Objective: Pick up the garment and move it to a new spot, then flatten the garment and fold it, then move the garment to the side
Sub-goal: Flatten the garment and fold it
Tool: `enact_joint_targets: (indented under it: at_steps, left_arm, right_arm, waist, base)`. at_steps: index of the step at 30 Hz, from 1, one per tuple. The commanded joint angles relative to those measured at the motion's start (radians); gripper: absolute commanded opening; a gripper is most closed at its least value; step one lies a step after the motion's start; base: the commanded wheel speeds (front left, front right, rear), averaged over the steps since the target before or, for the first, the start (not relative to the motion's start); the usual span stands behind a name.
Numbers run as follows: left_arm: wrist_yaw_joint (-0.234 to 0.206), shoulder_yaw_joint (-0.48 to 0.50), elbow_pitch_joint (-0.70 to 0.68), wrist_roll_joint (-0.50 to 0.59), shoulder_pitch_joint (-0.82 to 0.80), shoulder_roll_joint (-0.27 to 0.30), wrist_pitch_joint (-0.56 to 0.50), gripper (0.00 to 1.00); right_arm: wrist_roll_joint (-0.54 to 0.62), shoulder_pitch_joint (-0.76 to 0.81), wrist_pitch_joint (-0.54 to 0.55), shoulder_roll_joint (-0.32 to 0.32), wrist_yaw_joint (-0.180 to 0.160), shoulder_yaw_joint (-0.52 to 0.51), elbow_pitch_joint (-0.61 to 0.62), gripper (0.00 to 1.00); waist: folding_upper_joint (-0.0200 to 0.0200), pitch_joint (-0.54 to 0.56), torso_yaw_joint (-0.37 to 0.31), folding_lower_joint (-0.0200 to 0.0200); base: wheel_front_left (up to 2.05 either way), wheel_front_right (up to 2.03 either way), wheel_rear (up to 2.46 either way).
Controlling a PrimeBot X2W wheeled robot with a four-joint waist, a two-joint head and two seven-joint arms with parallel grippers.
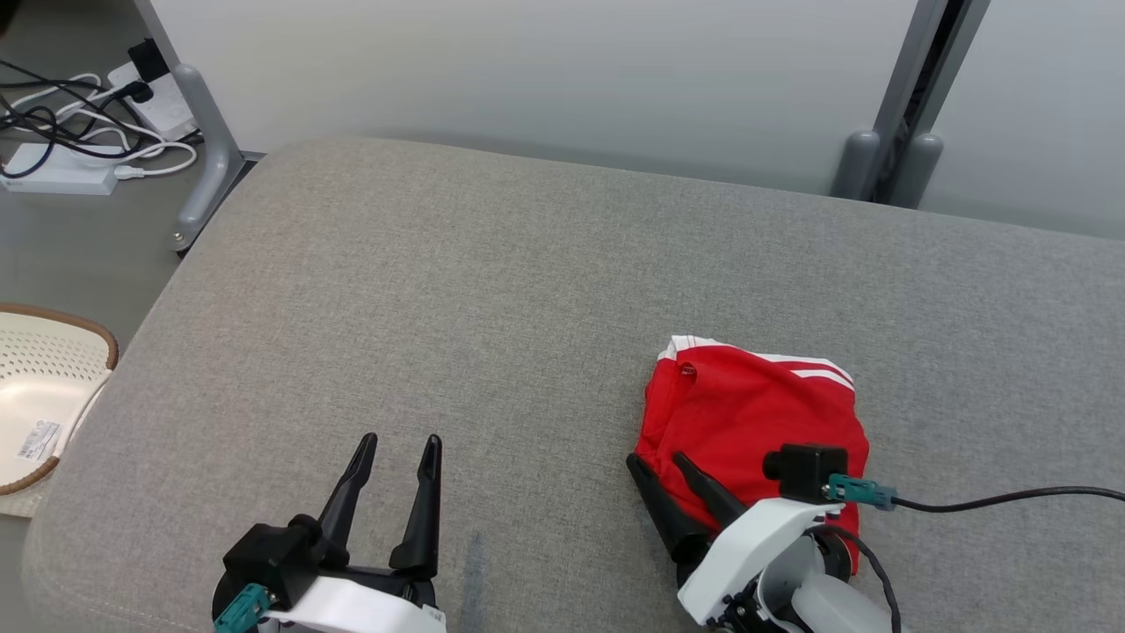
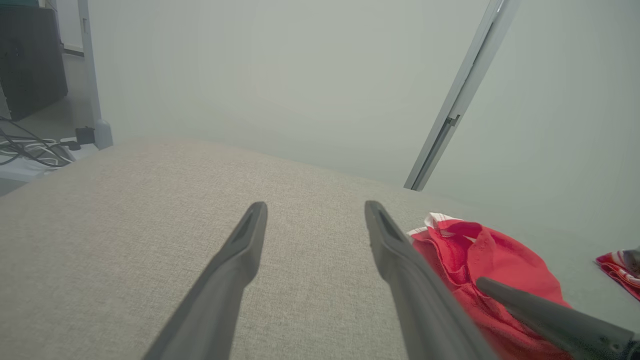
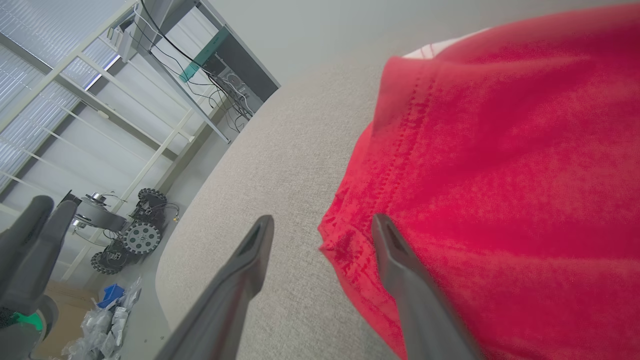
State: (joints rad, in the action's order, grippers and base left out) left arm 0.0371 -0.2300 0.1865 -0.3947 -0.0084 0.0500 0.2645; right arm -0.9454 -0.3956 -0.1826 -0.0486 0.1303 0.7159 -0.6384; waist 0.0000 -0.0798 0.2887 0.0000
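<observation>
While the head view looks down on the grey cushion (image 1: 527, 290), the garment (image 1: 747, 404) lies on its near right part as a compact red bundle folded over itself, with white stripes along its far edge. The right gripper (image 1: 655, 459) sits at the bundle's near left corner. Its two dark fingers are spread apart, one over the red cloth and one just beside it. The left gripper (image 1: 400, 442) hovers well to the left over bare cushion, fingers likewise apart and holding nothing.

From the left wrist view, the left gripper's spread fingers (image 2: 250, 235) frame bare grey weave. The garment (image 2: 480, 255) sits just right of them, rumpled, its white-striped edge at the far end.

From the right wrist view, the garment (image 3: 500, 175) spreads across the right side, bright red, with a stitched hem along its left edge. The right gripper (image 3: 322, 225) has its jaws wide. One finger is over bare cushion and the other over the cloth, with the hem corner between them, unpinched.
</observation>
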Motion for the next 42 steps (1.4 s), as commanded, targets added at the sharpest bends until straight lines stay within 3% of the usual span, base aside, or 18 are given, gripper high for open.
enact_joint_targets:
  at_steps: [1, 7, 11, 17, 23, 33, 42]
  left_arm:
    - [0.000, 0.004, 0.001, 0.009, -0.013, 0.003, 0.000, 1.00]
    - [-0.002, 0.012, -0.001, 0.012, -0.003, 0.003, 0.000, 1.00]
    - [-0.001, 0.020, -0.005, 0.016, 0.007, 0.003, 0.000, 1.00]
    - [-0.002, 0.035, -0.032, 0.021, 0.012, 0.003, 0.000, 1.00]
    - [-0.005, 0.047, -0.075, 0.023, 0.003, 0.003, 0.000, 1.00]
    - [-0.012, 0.059, -0.134, 0.030, -0.009, 0.003, 0.000, 1.00]
    - [-0.040, 0.055, -0.178, 0.072, 0.024, 0.003, 0.000, 1.00]
  right_arm:
    - [-0.011, -0.005, 0.006, -0.006, 0.000, 0.005, 0.010, 1.00]
    - [-0.018, -0.017, 0.014, -0.006, 0.001, 0.016, 0.065, 1.00]
    - [0.034, -0.037, 0.004, -0.007, 0.000, -0.043, 0.102, 1.00]
    - [0.319, -0.063, -0.029, -0.051, 0.000, -0.262, 0.134, 1.00]
    - [0.623, 0.021, 0.007, -0.090, 0.000, -0.482, 0.270, 1.00]
    - [0.852, 0.207, -0.035, -0.063, 0.000, -0.649, 0.477, 1.00]
    - [0.905, 0.307, -0.080, -0.013, 0.000, -0.726, 0.480, 1.00]
  waist:
    - [0.0000, 0.003, -0.006, 0.0000]
    - [0.0000, 0.020, -0.032, 0.0000]
    - [0.0000, 0.034, -0.054, 0.0000]
    - [0.0000, 0.052, -0.089, 0.0000]
    - [0.0000, 0.057, -0.117, 0.0000]
    - [0.0000, 0.038, -0.148, 0.0000]
    - [0.0000, 0.029, -0.174, 0.0000]
  base:
    - [0.00, 0.00, 0.00]
    - [0.00, 0.00, 0.00]
    - [0.00, 0.00, 0.00]
    - [0.00, 0.00, 0.00]
    - [0.00, 0.00, 0.00]
    - [0.00, 0.00, 0.00]
    - [0.00, 0.00, 0.00]
